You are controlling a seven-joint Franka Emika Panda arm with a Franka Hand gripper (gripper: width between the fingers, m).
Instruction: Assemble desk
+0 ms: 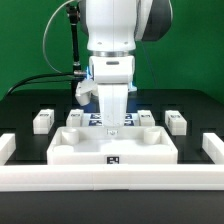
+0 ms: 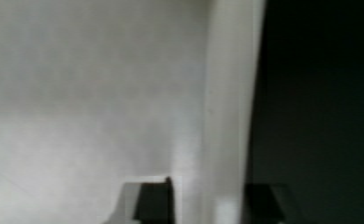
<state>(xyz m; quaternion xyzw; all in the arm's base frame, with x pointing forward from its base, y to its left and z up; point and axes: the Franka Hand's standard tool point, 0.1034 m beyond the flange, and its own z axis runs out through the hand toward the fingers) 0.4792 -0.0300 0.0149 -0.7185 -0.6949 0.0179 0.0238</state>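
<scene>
The arm (image 1: 112, 40) is hiding the tabletop's (image 1: 112, 148) far edge. The wrist view is showing mostly blurred white panel, with the fingers (image 2: 152, 200) closing on its rim. The tabletop is lying on the table (image 1: 15, 118) behind the wall (image 1: 112, 179), with legs (image 1: 42, 120) lying on either side.

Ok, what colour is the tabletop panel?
The tabletop panel is white, with a black-and-white tag on its front rim; best seen in the exterior view.
</scene>
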